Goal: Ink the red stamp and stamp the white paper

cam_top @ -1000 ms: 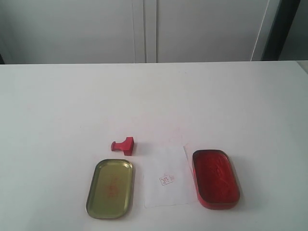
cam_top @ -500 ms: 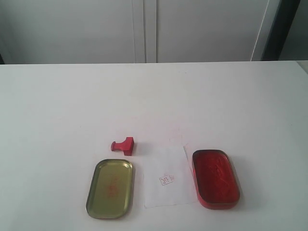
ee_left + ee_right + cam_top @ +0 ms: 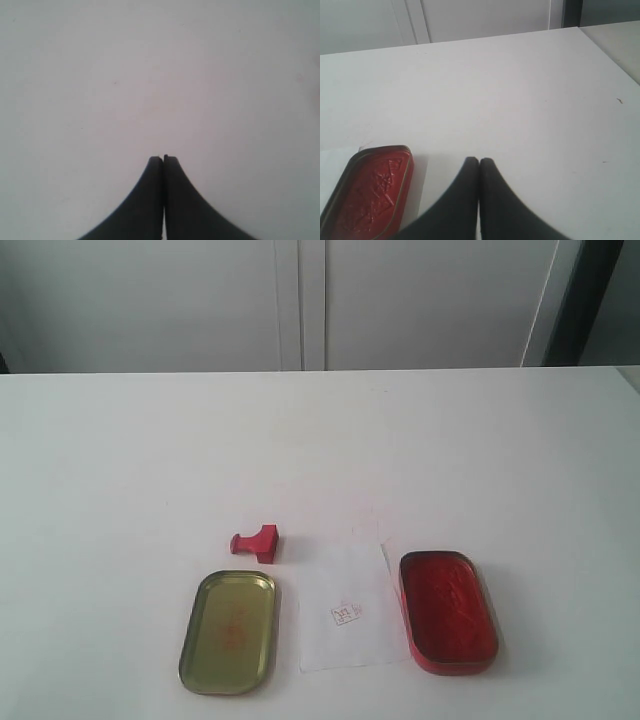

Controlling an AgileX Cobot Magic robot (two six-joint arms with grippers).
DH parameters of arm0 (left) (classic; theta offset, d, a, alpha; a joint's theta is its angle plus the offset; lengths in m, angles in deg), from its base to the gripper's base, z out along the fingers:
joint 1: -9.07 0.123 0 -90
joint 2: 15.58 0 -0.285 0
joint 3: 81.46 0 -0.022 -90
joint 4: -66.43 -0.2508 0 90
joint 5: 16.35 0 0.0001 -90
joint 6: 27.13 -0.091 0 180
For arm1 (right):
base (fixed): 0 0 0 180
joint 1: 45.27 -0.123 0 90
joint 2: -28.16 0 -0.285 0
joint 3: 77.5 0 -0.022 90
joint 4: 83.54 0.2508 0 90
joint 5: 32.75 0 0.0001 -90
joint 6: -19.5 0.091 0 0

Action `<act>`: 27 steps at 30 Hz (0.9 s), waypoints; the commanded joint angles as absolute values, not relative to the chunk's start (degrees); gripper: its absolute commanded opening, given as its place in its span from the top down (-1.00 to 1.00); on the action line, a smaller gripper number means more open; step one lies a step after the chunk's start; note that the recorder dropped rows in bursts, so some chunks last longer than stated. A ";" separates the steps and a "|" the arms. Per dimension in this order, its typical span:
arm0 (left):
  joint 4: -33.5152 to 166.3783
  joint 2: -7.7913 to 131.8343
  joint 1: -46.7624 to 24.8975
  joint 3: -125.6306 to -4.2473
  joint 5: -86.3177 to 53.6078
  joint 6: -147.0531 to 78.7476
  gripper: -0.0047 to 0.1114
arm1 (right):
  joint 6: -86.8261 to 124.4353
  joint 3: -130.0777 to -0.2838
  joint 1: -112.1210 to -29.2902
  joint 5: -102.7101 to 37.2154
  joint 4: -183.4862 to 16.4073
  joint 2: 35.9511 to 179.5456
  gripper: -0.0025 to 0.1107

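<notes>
Red stamp (image 3: 257,541) lies sideways on the worktop (image 3: 150,460), at eleven o'clock from the white paper (image 3: 345,617); ink tin (image 3: 448,611) at its three, gold lid (image 3: 229,631) at nine. Left tool (image 3: 163,159) and right tool (image 3: 479,161) are clenched, empty.

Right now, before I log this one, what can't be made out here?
- Exterior view: the print on the white paper is too small to read.
- Exterior view: the red stamp lies on its side; whether its face is inked is too small to tell.
- Exterior view: neither arm is in frame.
- Right wrist view: the ink-pad tin is cut off by the picture's edge.
</notes>
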State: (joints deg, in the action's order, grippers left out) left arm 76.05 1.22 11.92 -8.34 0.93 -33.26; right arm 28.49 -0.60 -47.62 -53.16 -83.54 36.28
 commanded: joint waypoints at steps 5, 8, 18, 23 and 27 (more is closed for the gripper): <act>77.02 -7.79 9.65 -5.31 2.66 -33.38 0.92 | 28.57 -0.28 -47.47 -52.26 -83.97 35.95 0.96; 76.56 -7.79 9.65 -5.31 2.91 -33.38 0.92 | 28.57 -0.28 -47.47 -52.26 -83.97 35.95 0.96; 76.33 -7.79 11.29 -5.31 2.91 -33.38 0.92 | 28.57 -0.28 -47.47 -52.26 -83.97 35.95 0.96; 75.94 -7.79 11.30 -5.31 2.91 -33.52 0.92 | 28.57 -0.28 -47.47 -52.26 -83.97 35.95 0.96; 75.97 -7.79 11.30 -5.31 2.91 -33.52 0.92 | 28.57 -0.28 -47.47 -52.26 -83.97 35.95 0.96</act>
